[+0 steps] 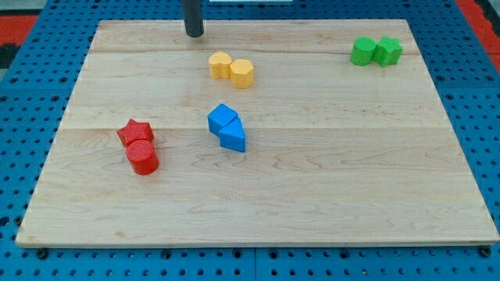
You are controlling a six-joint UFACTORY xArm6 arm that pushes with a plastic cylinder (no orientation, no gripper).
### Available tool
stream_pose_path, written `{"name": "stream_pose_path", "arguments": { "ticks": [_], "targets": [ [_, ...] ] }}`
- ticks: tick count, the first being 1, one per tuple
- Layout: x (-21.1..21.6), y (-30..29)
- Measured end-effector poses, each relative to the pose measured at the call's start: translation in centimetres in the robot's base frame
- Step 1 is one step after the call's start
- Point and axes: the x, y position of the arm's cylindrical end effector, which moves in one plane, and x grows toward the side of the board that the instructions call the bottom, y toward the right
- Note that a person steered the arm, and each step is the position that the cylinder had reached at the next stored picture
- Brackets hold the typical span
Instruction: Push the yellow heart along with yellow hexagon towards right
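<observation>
My tip [194,34] rested on board, up-left of yellow heart [220,65], apart from it; tool a bare rod, no jaws. Yellow hexagon [242,73] touched heart's right.

A single camera views my workspace from above and in front, tilted downward. The pale wooden board [258,156] fills nearly the whole frame at moderate range; blue perforated table surface [23,117] borders it on all edges.

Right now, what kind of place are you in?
Probably a robot lab test bench: a wooden board on a blue perforated table, small coloured blocks like the yellow heart, and my tip up-left of it.
</observation>
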Motion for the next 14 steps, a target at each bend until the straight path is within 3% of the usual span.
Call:
{"name": "stream_pose_path", "arguments": {
  "ticks": [3, 4, 6, 10, 12, 14],
  "targets": [
    [1.7, -4.3],
    [4.1, -10.0],
    [4.0, -10.5],
    [8.6, -19.1],
    [6.5, -11.2],
    [5.8, 1.0]
  ]
}}
